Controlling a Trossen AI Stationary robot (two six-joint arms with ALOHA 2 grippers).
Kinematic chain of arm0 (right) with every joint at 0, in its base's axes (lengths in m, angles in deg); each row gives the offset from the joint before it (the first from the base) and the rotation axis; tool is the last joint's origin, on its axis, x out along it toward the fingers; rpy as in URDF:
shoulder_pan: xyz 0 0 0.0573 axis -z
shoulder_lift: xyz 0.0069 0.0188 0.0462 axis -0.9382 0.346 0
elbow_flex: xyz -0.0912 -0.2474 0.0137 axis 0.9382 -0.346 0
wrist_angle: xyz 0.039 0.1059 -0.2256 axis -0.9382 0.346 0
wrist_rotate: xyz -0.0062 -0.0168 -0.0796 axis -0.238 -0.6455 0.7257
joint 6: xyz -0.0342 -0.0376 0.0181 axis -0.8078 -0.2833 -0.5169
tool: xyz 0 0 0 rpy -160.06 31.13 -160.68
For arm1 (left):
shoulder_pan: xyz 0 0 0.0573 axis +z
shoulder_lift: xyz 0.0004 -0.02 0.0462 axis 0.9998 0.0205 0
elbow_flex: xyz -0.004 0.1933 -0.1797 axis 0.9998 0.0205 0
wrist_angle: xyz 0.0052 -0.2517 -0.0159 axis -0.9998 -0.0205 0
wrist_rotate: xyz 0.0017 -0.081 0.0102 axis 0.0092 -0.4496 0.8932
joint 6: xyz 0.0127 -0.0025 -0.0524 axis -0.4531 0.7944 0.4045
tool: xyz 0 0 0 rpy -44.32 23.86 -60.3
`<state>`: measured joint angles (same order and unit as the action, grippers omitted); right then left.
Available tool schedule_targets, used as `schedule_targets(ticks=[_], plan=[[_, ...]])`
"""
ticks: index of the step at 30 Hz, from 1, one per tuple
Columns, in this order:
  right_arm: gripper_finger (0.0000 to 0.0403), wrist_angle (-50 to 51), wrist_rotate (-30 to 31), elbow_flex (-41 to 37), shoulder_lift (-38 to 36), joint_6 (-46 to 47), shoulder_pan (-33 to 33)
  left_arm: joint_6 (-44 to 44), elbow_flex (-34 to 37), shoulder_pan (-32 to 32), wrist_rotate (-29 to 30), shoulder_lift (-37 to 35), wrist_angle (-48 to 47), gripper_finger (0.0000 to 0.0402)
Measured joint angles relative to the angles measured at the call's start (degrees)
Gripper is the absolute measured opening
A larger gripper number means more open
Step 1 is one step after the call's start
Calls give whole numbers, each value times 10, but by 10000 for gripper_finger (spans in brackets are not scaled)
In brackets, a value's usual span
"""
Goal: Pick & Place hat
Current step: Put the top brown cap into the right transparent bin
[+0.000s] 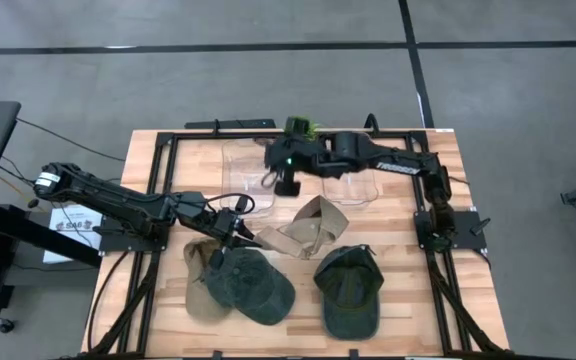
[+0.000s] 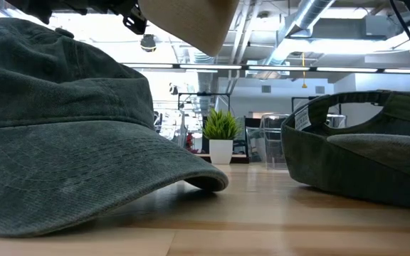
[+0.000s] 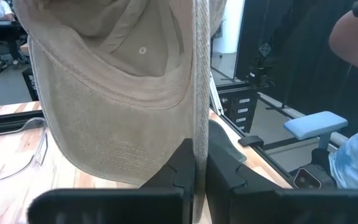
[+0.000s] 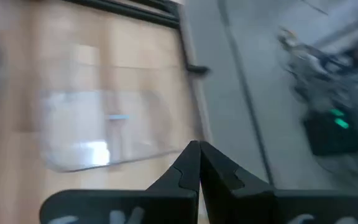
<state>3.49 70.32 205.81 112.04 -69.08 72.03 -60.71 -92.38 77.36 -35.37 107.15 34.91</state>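
Pinching the tan hat (image 1: 303, 230) by its edge, the left fingers (image 3: 194, 168) hold it above the bench (image 1: 408, 290); the right fingers (image 4: 197, 163) are pressed together, holding nothing.

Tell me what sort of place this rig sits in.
Probably an open office or lab: exposed ceiling ducts, a potted plant at the back of the wooden table, and a seated person nearby.

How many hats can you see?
4. A tan hat hangs from the left fingers mid-table. A green hat lies at the front left, over another tan hat. A second green hat lies upside down, front right. More may be hidden.
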Motion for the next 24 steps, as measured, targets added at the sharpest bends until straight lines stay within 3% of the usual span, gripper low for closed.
schedule_targets(ticks=[6, 15, 24], plan=[[0, -26, 70, 0, -10, 0, 32, 0, 0, 0, 0, 0, -2, 14], [0, -53, 71, 0, -93, -8, 33, 0, 0, 0, 0, 0, -6, 14], [0, -46, 70, 1, -194, 25, -9, -1, 0, 0, 0, 0, -7, 14]])
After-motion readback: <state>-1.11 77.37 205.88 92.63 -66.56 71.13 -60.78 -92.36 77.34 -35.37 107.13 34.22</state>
